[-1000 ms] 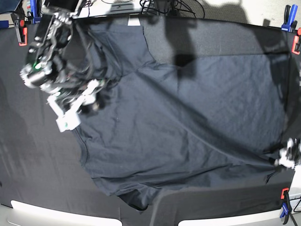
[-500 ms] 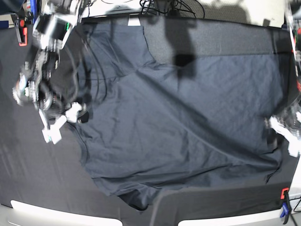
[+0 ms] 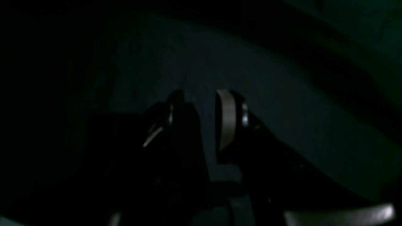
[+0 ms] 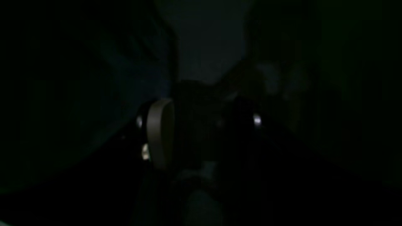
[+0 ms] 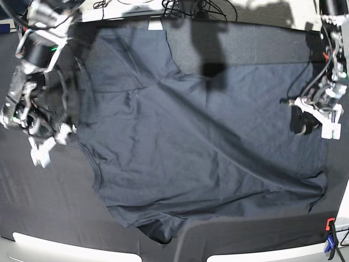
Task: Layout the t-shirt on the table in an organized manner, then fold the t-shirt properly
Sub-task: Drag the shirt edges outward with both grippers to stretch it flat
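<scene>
The dark slate-blue t-shirt [image 5: 191,142] lies spread wide over the table [image 5: 49,207], its hem corner near the front right. My left gripper [image 5: 313,123] hovers over the shirt's right edge. In the left wrist view this gripper [image 3: 202,103] stands open by a narrow gap, with only cloth [image 3: 282,103] below it. My right gripper [image 5: 52,144] sits just off the shirt's left edge, over black table cloth. The very dark right wrist view shows that gripper [image 4: 205,125] part open with nothing visible between its fingers; a pale pad [image 4: 160,135] shows.
A red and blue clamp [image 5: 330,240] sits at the front right corner. The table's pale rim [image 5: 54,248] runs along the front. Cables and hangers [image 5: 191,8] lie beyond the far edge. Arm shadows fall across the shirt's upper middle.
My right gripper has swung left off the shirt to its left edge. My left gripper has moved from the shirt's front right corner up along the right edge; the corner stays on the table.
</scene>
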